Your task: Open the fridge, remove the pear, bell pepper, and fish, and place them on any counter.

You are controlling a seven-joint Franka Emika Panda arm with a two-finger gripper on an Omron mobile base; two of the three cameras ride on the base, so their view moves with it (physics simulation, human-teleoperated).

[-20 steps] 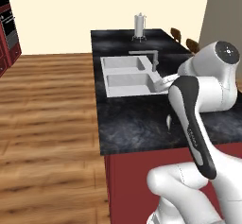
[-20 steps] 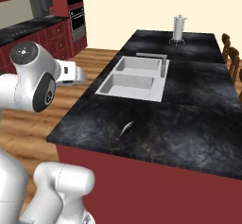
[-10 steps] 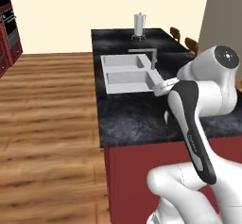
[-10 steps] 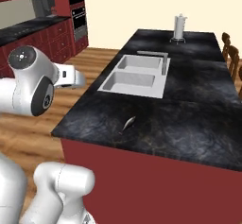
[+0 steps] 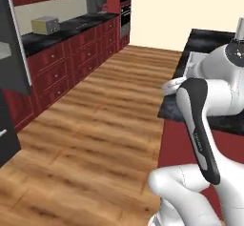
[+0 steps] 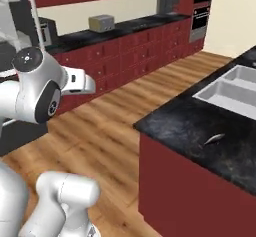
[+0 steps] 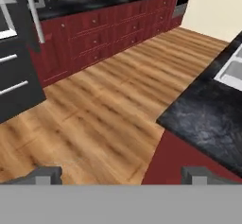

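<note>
Fish [image 6: 214,139] lying flat on black marbled counter [image 6: 185,123] of island, near front edge, toward 7 o'clock from steel sink [image 6: 231,91] in right base view. Long axis running roughly 8 o'clock to 2 o'clock in that view; head and tail ends not distinguishable. Claw [image 7: 120,175] spread wide, holding nothing, fingertips [image 7: 46,174] apart over wooden floor [image 7: 101,112] beside counter corner. Fridge [image 7: 16,48] at 10 o'clock in hand view, door open, silver bar handle [image 7: 32,11] upright. Toaster [image 6: 101,22] on far wall counter.
</note>
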